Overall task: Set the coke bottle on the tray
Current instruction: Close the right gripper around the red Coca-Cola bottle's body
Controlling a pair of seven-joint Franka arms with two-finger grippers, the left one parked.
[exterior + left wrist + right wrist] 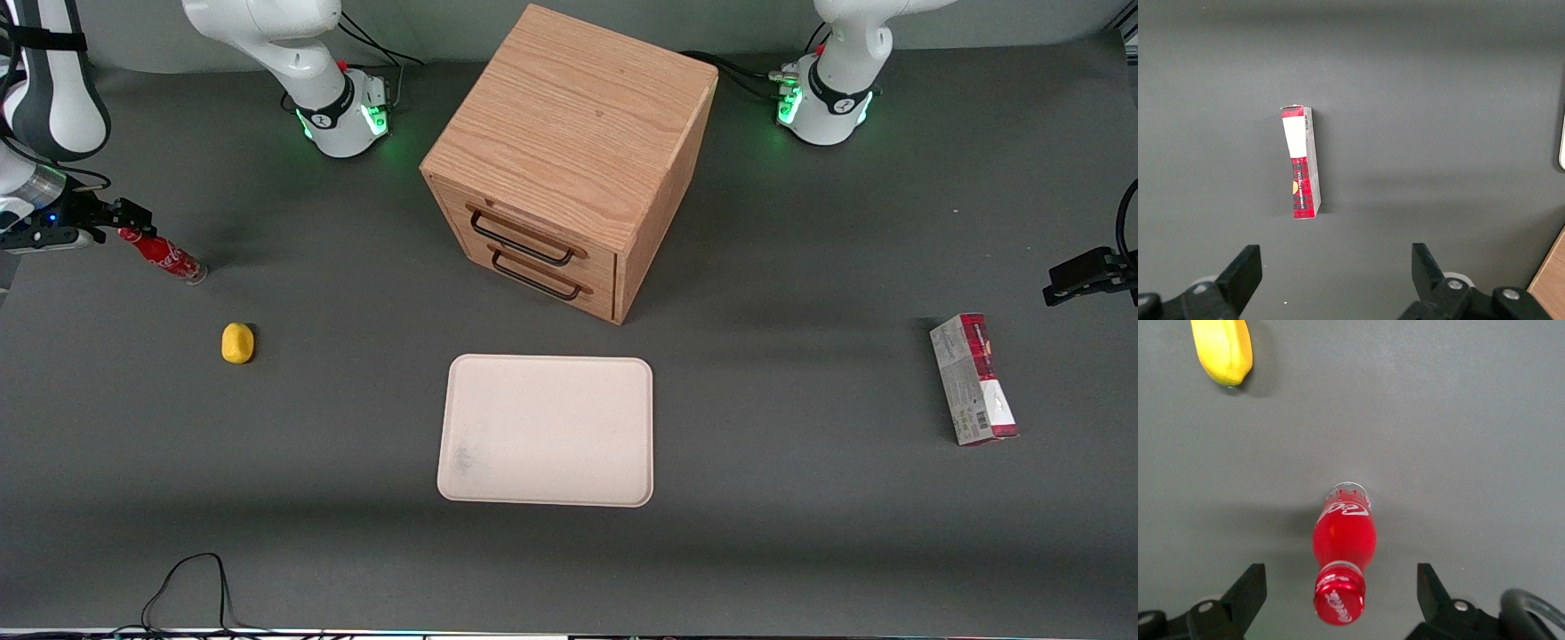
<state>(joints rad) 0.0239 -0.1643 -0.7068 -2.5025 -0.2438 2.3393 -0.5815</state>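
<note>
1. At the working arm's end of the surface, the claw hung just over the coke bottle, fingers spread wide to either side of the red cap, not touching it.
2. Coke bottle stood on its clear base, well apart from the tray.
3. Yellow lump lay near the bottle, closer to the front camera.
4. Tray sat in front of the wooden cabinet; both drawers shut.
5. Red-and-grey carton lay toward the parked arm's end.
</note>
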